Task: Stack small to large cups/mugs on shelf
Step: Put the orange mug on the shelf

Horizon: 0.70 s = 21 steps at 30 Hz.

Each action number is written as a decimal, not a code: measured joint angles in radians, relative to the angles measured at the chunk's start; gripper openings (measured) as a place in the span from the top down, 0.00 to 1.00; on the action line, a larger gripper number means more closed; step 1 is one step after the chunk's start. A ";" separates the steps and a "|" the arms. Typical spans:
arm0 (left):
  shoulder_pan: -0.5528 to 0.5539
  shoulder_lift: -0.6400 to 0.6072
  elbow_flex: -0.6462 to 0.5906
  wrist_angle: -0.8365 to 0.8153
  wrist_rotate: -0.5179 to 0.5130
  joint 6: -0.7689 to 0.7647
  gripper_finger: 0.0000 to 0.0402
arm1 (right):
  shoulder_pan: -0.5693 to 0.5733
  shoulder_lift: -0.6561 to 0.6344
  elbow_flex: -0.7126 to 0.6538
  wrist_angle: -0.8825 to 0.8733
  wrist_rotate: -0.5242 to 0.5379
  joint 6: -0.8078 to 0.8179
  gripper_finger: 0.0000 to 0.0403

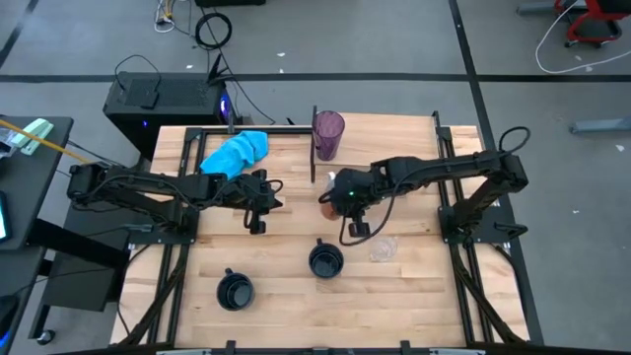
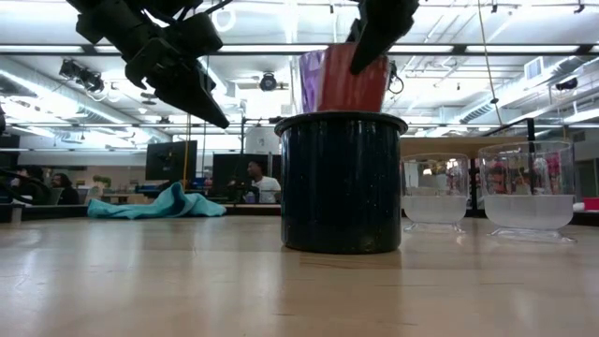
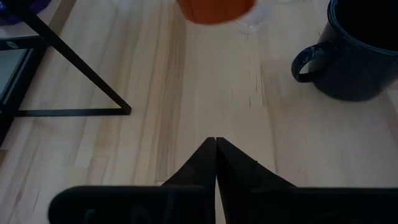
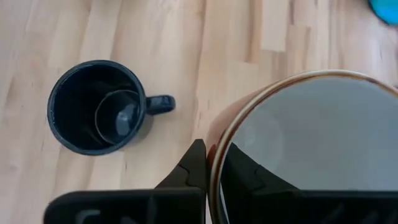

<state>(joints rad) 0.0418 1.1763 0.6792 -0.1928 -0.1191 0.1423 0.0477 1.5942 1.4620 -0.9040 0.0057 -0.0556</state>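
Observation:
My right gripper (image 1: 333,202) hangs over the table's middle, shut on an orange mug (image 4: 311,149) that is white inside. In the low view the mug (image 2: 354,80) hangs above a black mug (image 2: 342,183). My left gripper (image 3: 216,146) is shut on nothing and hovers left of centre (image 1: 258,205). A purple tumbler (image 1: 328,133) stands upright at the far edge, beside the shelf's thin dark upright (image 1: 314,158). One black mug (image 1: 325,261) rests on its base near the middle. A second one (image 1: 234,291) stands near left. Two clear cups (image 2: 435,192) (image 2: 527,187) stand on the table. My right gripper holds the orange mug by its rim (image 4: 219,140), one finger (image 4: 193,165) outside the wall and the other (image 4: 245,171) inside. The fingers come from above, slanting down. The mug hangs roughly upright, mouth up, lifted clear of the table.
A bright blue cloth (image 1: 237,153) lies bunched at the far left. The near-left black mug (image 4: 99,106) has a smaller round thing inside it. The shelf's dark frame (image 3: 74,78) stands near my left gripper. Bare planks lie along the near edge.

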 joint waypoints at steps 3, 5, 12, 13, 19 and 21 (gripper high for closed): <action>0.000 0.000 0.000 0.000 0.000 0.001 0.94 | -0.018 -0.029 0.000 -0.027 0.000 0.020 0.94; 0.000 0.000 0.000 0.000 0.000 0.001 0.94 | -0.030 -0.046 0.000 -0.038 0.002 0.026 0.94; 0.000 0.000 0.000 0.001 0.000 0.012 0.97 | -0.085 -0.116 0.000 -0.107 0.020 0.019 0.94; 0.000 0.000 0.000 0.001 0.000 0.012 0.97 | -0.096 -0.126 0.000 -0.118 0.030 0.018 0.94; 0.001 0.000 0.000 0.004 0.000 0.026 0.95 | -0.173 -0.183 0.000 -0.117 0.036 -0.008 0.94; 0.001 0.000 0.000 0.010 0.000 0.027 0.94 | -0.195 -0.194 0.000 -0.118 0.035 -0.008 0.94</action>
<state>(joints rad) 0.0429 1.1763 0.6792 -0.1827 -0.1188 0.1695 -0.1477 1.4002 1.4624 -1.0224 0.0404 -0.0635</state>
